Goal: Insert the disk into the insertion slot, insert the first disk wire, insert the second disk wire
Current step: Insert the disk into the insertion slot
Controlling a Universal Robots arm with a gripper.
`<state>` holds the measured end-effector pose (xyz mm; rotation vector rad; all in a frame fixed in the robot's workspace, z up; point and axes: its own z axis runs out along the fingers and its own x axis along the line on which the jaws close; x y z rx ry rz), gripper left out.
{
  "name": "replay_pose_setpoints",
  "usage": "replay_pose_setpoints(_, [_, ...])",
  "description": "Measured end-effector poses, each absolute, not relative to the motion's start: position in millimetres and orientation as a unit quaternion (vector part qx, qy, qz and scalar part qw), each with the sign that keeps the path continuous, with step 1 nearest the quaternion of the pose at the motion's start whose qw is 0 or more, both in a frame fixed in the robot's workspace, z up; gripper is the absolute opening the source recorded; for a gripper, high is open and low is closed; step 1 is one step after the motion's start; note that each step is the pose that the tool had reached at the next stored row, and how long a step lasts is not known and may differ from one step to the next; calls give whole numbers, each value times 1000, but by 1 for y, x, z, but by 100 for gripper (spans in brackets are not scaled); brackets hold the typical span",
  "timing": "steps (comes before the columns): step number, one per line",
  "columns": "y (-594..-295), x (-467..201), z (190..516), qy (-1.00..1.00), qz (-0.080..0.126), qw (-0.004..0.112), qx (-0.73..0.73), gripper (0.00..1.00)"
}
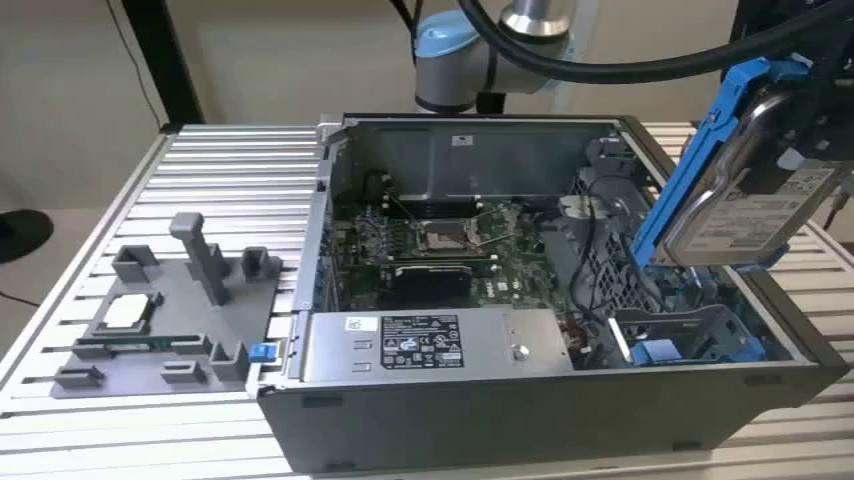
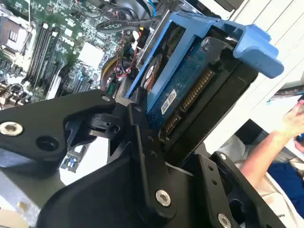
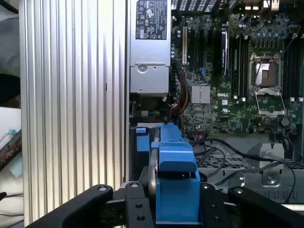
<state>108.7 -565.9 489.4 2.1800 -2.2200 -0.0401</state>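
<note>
Second wrist view shows my gripper point(image 2: 154, 130) closed tight on the disk point(image 2: 190, 80), black fingers point(image 2: 142, 142) pressing either side of its blue carrier frame. In the exterior view, I hold the disk point(image 1: 747, 215) steeply tilted, label outward, above the computer case point(image 1: 534, 420) at the exterior view's right. Just below it, not touching, sits the insertion slot point(image 1: 681, 335) with its blue latch tabs. Beyond that lie the grey power supply point(image 1: 407, 345) and the motherboard point(image 1: 427, 245). Well apart on the ribbed table point(image 1: 227, 170) rests the grey fixture tray point(image 1: 160, 320).
</note>
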Motion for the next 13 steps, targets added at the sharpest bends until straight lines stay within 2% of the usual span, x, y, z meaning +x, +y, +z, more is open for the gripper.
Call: replay_pose_setpoints(13, [-566,109,489,-713,-13,15,701,0])
